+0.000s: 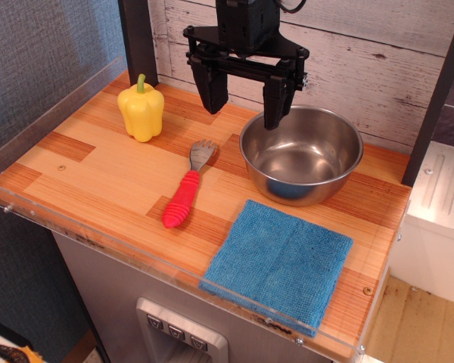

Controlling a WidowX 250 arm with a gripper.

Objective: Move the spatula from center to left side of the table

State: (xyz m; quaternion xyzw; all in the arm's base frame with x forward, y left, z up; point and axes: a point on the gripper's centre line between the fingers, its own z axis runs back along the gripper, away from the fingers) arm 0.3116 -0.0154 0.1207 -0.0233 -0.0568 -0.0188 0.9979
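The spatula (186,187) lies flat near the middle of the wooden table (98,170), its ribbed red handle pointing to the front and its grey slotted head toward the back. My black gripper (243,110) hangs open and empty above the back of the table, behind the spatula's head and beside the left rim of the bowl. Its two fingers (210,92) point down, clear of the wood.
A yellow bell pepper (141,109) stands at the back left. A steel bowl (301,153) sits right of the spatula. A blue cloth (279,262) lies at the front right. A clear acrylic rim (76,227) edges the table.
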